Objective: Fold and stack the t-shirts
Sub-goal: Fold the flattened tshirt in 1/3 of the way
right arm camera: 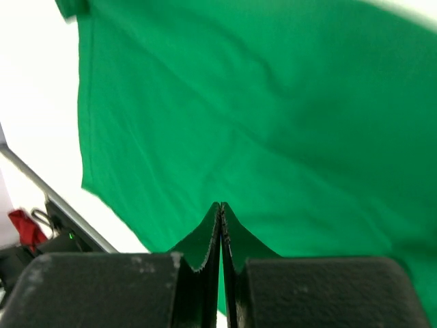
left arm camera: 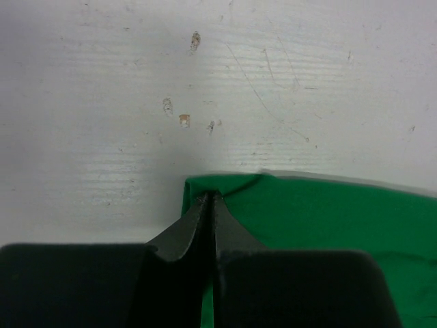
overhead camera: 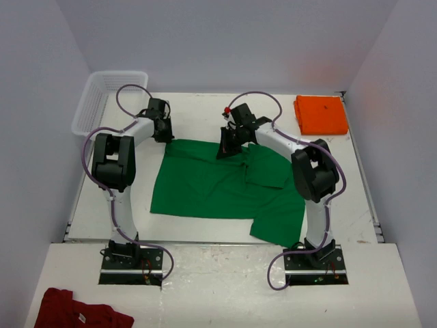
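The green t-shirt [overhead camera: 218, 184] lies spread on the white table, with its right side bunched and partly folded over. My left gripper [overhead camera: 164, 133] is shut on the shirt's far left corner; in the left wrist view the jaws [left arm camera: 210, 196] pinch the green cloth [left arm camera: 328, 219] right at its edge. My right gripper [overhead camera: 229, 147] is at the shirt's far edge near the middle. Its jaws [right arm camera: 220, 205] are shut with nothing in them, above the green cloth [right arm camera: 273, 102]. The orange t-shirt [overhead camera: 321, 114] lies folded at the table's back right corner.
A white plastic basket [overhead camera: 102, 102] stands at the back left. A dark red garment [overhead camera: 75, 311] lies on the near shelf at the bottom left, and it also shows in the right wrist view [right arm camera: 24, 229]. The table's front edge [overhead camera: 218, 241] runs just below the shirt.
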